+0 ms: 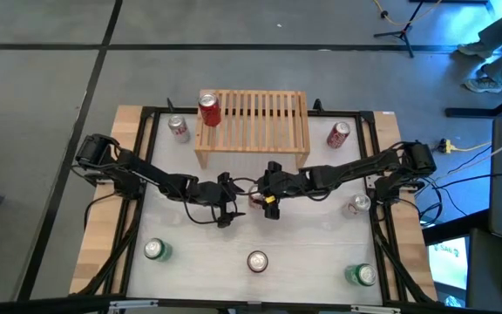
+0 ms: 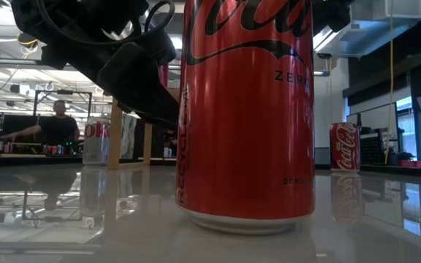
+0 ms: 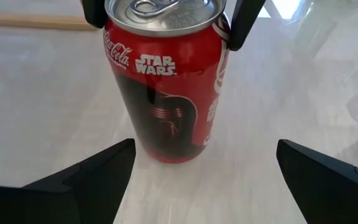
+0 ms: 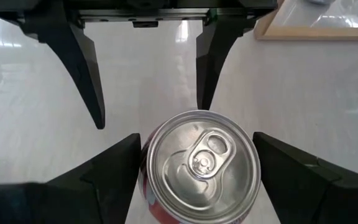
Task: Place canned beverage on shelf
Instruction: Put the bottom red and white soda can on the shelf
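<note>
A red canned beverage (image 3: 166,87) with a dark figure printed on it is held upright just above the white table, at its middle (image 1: 254,200). My right gripper (image 4: 196,140) reaches in from the right and is shut on the can's top part. My left gripper (image 3: 205,144) stands open on the can's left side (image 1: 232,208), its fingers short of the can and touching nothing. The pale wooden shelf (image 1: 260,131) stands at the far middle. Another red can (image 1: 209,109) is upright on the left end of its slatted top. My right gripper pinches the can between its two fingers, one on each side of the upper wall just under the rim (image 3: 221,46). The fingers (image 4: 114,171) come slanting down from the table's right side. The can is upright, its base (image 3: 173,157) just off the table.
Loose cans stand around: one left of the shelf (image 1: 179,128), one to its right (image 1: 338,133), one by the right arm (image 1: 358,205), three along the near edge (image 1: 156,251) (image 1: 257,260) (image 1: 362,275). The near middle can fills the low view (image 2: 245,109). A person (image 2: 57,128) sits beyond the table.
</note>
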{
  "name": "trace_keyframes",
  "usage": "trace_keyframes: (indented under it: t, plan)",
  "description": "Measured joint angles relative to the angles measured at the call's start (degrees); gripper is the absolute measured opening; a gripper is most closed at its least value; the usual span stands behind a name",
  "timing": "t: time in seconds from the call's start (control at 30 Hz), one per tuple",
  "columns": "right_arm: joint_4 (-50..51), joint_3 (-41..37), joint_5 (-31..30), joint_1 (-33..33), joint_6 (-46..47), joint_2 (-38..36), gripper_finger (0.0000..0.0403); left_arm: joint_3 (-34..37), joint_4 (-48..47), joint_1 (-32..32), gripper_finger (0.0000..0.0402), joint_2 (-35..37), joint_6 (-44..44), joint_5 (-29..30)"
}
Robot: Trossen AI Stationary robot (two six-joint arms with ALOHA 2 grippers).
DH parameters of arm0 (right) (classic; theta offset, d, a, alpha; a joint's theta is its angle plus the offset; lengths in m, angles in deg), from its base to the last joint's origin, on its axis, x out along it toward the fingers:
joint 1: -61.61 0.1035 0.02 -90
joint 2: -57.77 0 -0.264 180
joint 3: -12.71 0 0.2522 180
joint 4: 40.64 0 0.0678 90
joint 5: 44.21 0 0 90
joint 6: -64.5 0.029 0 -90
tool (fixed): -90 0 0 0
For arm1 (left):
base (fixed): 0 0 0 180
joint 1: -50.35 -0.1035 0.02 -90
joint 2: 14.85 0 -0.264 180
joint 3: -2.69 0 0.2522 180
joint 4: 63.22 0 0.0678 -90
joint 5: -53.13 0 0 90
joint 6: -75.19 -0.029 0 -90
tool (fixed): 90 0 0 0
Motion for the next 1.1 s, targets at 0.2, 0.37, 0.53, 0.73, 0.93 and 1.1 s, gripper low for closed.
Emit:
trace_keyframes:
  t: [0.2, 0.37, 0.53, 0.73, 0.93, 1.1]
  plan:
    - [-0.6, -0.1, 0.3, 0.0, 0.0, -0.3, 0.0298, 0.0, 0.0, 0.0, 0.038, 0.0, 0.1, 0.0]
    - [-1.7, -0.2, 1.9, 0.0, 0.0, -0.3, 0.0298, 0.0, 0.0, 0.1, 0.038, 0.0, 0.1, -0.3]
    - [0.0, 1.2, 2.0, 0.0, -0.8, -0.3, 0.0299, 0.0, 0.0, 0.9, 0.038, 0.0, 0.2, -0.4]
    - [8.9, 7.0, 2.8, 0.0, -1.7, -0.3, 0.0339, 0.0, 0.0, 1.2, 0.038, 0.0, 0.2, -0.4]
    - [17.3, 12.4, 2.1, 0.0, -1.1, -0.3, 0.0388, 0.0, 0.0, 1.2, 0.038, 0.0, 0.2, -0.4]
    - [17.5, 12.1, 1.8, 0.0, 1.3, -0.3, 0.0351, 0.0, 0.0, 1.2, 0.038, 0.0, 0.2, -0.4]
